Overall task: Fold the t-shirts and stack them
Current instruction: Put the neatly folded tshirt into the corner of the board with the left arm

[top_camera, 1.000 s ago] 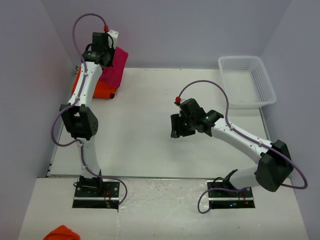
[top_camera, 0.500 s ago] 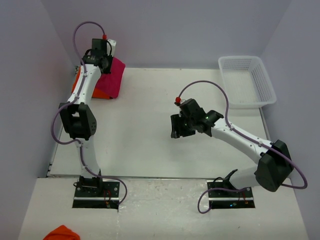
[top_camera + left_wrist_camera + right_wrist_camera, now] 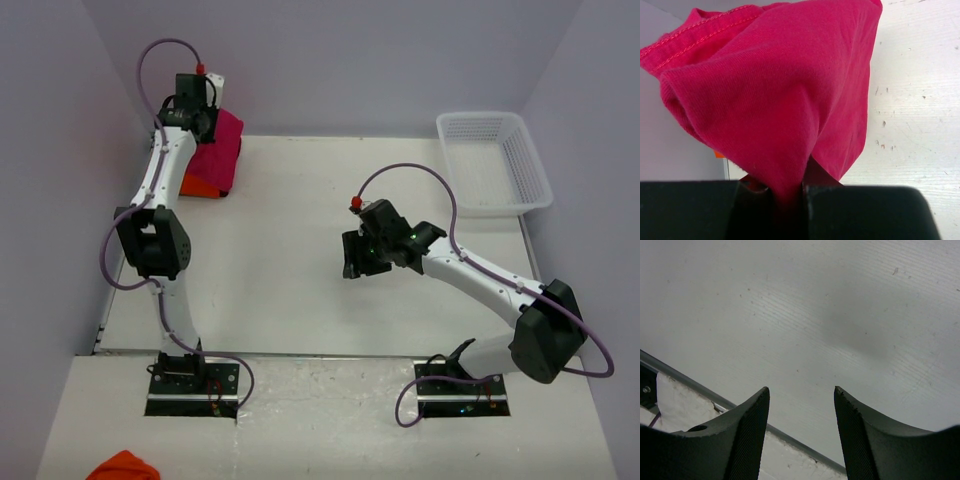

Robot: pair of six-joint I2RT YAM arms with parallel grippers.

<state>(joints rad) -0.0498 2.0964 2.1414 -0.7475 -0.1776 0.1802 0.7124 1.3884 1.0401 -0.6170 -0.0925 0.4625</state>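
Nearest, bottom-left on the ledge in front of the arm bases: an orange lump (image 3: 122,466), cut by the frame edge, probably cloth but hard to tell. Past the bases is the white surface (image 3: 290,300). The right tool (image 3: 352,255) hangs over the middle of it, a bit right of centre, pointing left. In the wrist view its two dark fingers (image 3: 747,430) are spread fairly wide with only bare surface between them, nothing held. The left arm is stretched out to the far left corner. The left tool (image 3: 788,190) is pinched narrow on a fold of the plain crimson-pink cloth t-shirt (image 3: 770,85), and the cloth bunches out from the jaws in a loose rounded mass with a stitched hem along its top. In the top view this pink shirt sits in the far left corner near the back wall, with its lower part overlapping the bright orange t-shirt (image 3: 198,186). The orange one lies flat on the surface beneath, only its near strip showing, with a dark maroon edge at the right end. Can't tell if the pink rests on it or hangs just above. A white plastic lattice basket (image 3: 480,117) stands at the far right corner, well apart from both shirts.
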